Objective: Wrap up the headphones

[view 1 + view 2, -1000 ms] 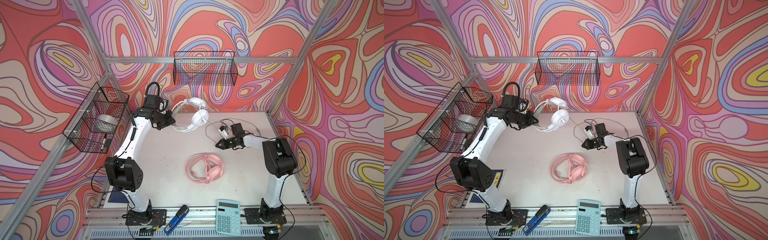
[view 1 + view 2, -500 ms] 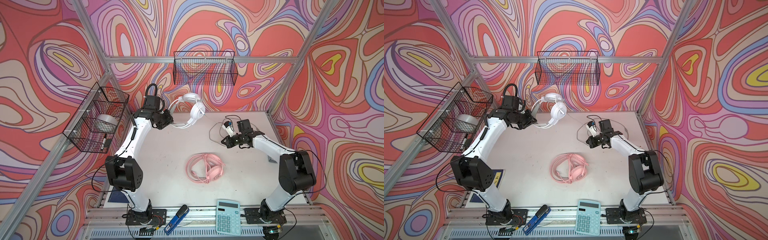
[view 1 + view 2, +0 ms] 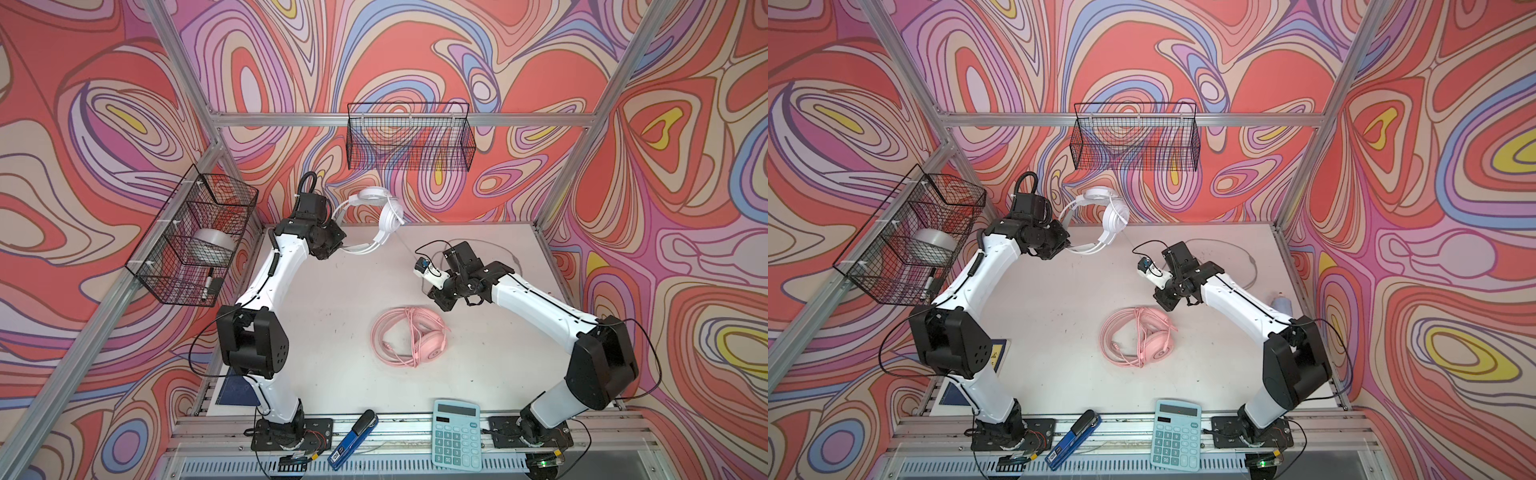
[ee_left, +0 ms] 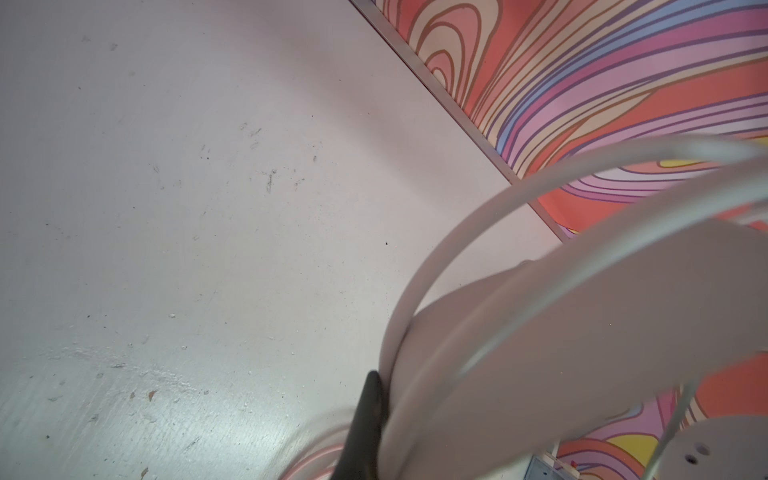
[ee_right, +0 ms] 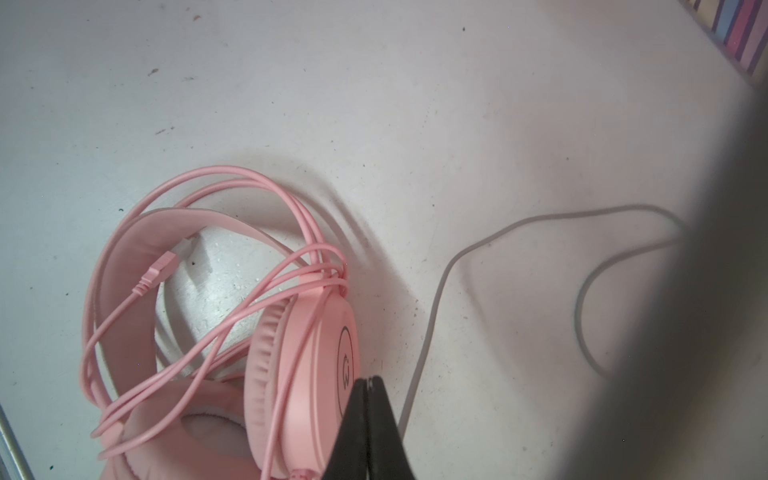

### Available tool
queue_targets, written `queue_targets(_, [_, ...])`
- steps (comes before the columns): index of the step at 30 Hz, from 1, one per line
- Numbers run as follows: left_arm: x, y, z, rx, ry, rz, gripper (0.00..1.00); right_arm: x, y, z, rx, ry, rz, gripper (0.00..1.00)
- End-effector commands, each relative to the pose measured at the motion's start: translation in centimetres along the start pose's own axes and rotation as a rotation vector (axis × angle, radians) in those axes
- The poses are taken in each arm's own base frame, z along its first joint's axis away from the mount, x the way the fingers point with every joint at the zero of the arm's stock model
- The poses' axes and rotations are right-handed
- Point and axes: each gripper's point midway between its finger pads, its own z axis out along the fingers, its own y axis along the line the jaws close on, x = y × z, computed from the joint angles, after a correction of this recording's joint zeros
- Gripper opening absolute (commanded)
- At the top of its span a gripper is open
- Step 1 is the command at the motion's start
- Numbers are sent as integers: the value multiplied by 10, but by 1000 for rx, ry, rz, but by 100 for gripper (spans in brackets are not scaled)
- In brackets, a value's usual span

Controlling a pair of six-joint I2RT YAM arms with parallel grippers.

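Over the last second the white headphones [image 3: 390,216] had swung back toward the rear wall. The right arm had stretched out, its elbow carried toward the side wall. The pink headphones [image 3: 432,353] had not shifted.

The left gripper [image 3: 337,246] was clamped on the white headband, holding the set clear of the table [image 3: 332,332], with an earcup hanging out past its fingertips. In the left wrist view only one black finger [image 4: 368,419] showed, pressed against the band. The band itself was a blurred pale mass beyond that finger.

The right gripper [image 3: 441,302] had its fingers [image 5: 365,428] pressed together. The grey cord [image 5: 436,299] looped across the table and ran up to the side of those fingers, but whether they pinched it could not be told. A dark blurred shape hid the far stretch of the cord.

The pink headphones lay on the table near the right fingertips, well apart from the left fingers, with their cord wound around them. One pink earcup carried a ring with a curled mark [image 5: 347,365], which was not clear enough to read.

A calculator [image 3: 456,440] and a blue stapler [image 3: 353,440] sat at the table's front edge, far from both pairs of fingers. The calculator's key markings and the stapler's label were too small to read.
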Motion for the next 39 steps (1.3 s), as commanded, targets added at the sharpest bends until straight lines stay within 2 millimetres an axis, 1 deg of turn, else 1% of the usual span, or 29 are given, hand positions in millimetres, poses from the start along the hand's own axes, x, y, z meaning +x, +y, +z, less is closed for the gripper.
queue_targets(1, [-26,-4,-5,-11,-107,-41,0,-4,10,-22,30,32,-172,0])
queue_targets(4, [-25,2,1,-53,-99,-19,0,-16,18,-32,22,27,-244,0])
queue_targets(9, [-23,5,-5,-181,-122,109,0,-42,30,-43,17,30,-394,0])
queue_targets(12, [-22,6,-6,-224,-124,159,0,-60,30,-49,22,33,-458,0])
queue_targets(14, [-23,8,-6,-269,-133,203,0,-72,27,-54,34,23,-497,0])
queue_targets(18, [-21,15,1,-348,-110,262,0,-96,19,-60,71,-10,-591,0])
queue_targets(21, [-18,16,7,-372,-97,306,0,-111,15,-63,79,-24,-639,0])
queue_targets(23, [-16,16,10,-394,-82,337,0,-118,13,-67,88,-31,-667,0])
queue_targets(24, [-15,17,12,-407,-71,356,0,-119,12,-60,78,-19,-681,0])
queue_targets(25, [-14,17,13,-417,-61,378,0,-120,11,-58,78,-16,-692,0])
queue_targets(29, [-8,17,21,-461,-21,477,0,-129,7,-59,102,-7,-735,0])
queue_targets(33, [-1,19,27,-481,16,539,0,-138,5,-60,120,-20,-775,0])
queue_targets(36, [-1,22,29,-499,25,548,0,-140,12,-61,96,-20,-799,0])
queue_targets(39, [0,20,31,-488,23,525,0,-141,28,-59,42,-33,-824,0])
